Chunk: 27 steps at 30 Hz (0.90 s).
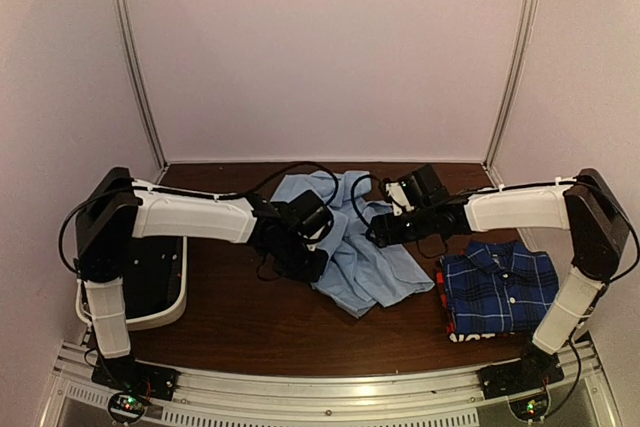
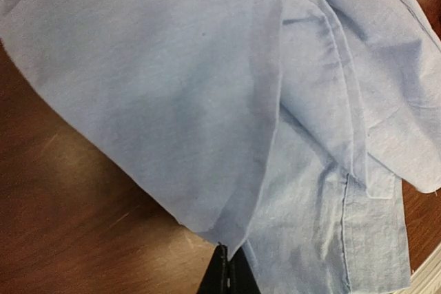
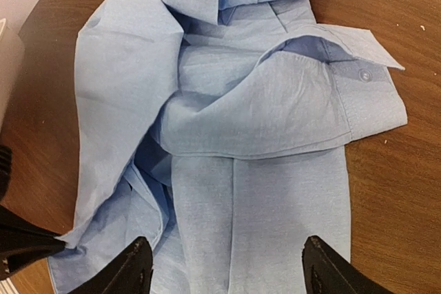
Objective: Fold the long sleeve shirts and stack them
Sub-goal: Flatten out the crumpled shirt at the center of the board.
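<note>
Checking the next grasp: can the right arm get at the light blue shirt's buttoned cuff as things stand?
Probably yes. The cuff lies on top of the light blue shirt, uncovered, just beyond the open right gripper. The left gripper, shut on the shirt's edge, sits off to the side.

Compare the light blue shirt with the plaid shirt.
The light blue shirt lies crumpled in the middle; the plaid shirt is folded flat on the right. The light blue shirt is plain; the plaid shirt is navy-and-blue checked. The left claw pinches the light blue shirt's edge; no claw touches the plaid shirt. Both are blue cloth shirts.
</note>
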Each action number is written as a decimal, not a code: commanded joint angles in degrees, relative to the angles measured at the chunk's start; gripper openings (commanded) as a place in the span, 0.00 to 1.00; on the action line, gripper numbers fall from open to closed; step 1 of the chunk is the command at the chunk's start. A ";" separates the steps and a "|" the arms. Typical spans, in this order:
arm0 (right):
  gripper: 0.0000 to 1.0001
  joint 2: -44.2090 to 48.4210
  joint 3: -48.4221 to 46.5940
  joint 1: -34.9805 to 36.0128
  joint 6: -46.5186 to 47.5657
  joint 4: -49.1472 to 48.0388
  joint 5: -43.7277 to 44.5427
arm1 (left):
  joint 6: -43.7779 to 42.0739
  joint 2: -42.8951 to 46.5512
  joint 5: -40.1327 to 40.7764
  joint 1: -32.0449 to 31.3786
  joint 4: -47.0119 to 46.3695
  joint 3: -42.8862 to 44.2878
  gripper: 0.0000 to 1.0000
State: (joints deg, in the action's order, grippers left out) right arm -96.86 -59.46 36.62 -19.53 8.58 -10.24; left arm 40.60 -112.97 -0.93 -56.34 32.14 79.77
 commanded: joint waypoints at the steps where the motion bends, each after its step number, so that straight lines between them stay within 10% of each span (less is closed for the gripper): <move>1: 0.72 -1.65 0.14 1.58 2.60 3.20 3.01 | 1.91 7.02 9.72 2.53 4.31 -1.08 0.00; 14: 0.33 -7.36 1.32 5.37 4.80 7.52 4.41 | -6.23 16.82 11.15 23.01 5.09 -1.87 0.00; 27: 0.17 -4.90 -0.01 16.31 -2.27 8.55 -3.67 | -16.42 -5.81 5.71 43.54 8.45 32.46 0.00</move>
State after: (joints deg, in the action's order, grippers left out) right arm -103.53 -58.46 48.99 -18.00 15.75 -9.98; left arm 28.27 -111.48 7.11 -15.81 37.98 102.65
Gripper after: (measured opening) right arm 0.164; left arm 0.008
